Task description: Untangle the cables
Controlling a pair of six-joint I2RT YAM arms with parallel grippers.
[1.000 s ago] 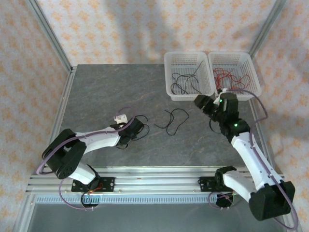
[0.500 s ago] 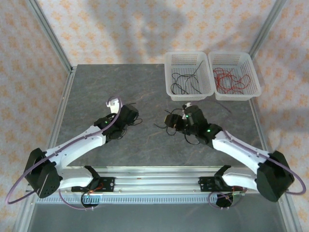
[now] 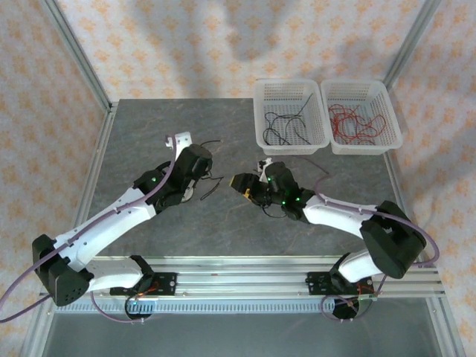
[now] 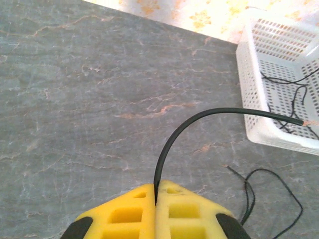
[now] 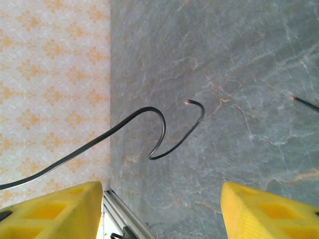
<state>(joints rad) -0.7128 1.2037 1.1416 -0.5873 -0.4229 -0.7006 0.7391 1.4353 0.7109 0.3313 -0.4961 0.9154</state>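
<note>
Grey table (image 3: 149, 134), black wire (image 4: 199, 117) now lifted in left gripper (image 4: 155, 196)

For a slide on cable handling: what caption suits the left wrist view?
Left gripper shut on a black wire that arcs over the grey table toward a white basket.

No text, label, brand, number or sign is legible in any view. The baskets (image 3: 286, 151) and the bench (image 3: 149, 126) bear no markings that can be made out; the finer surfaces are too small to read.
</note>
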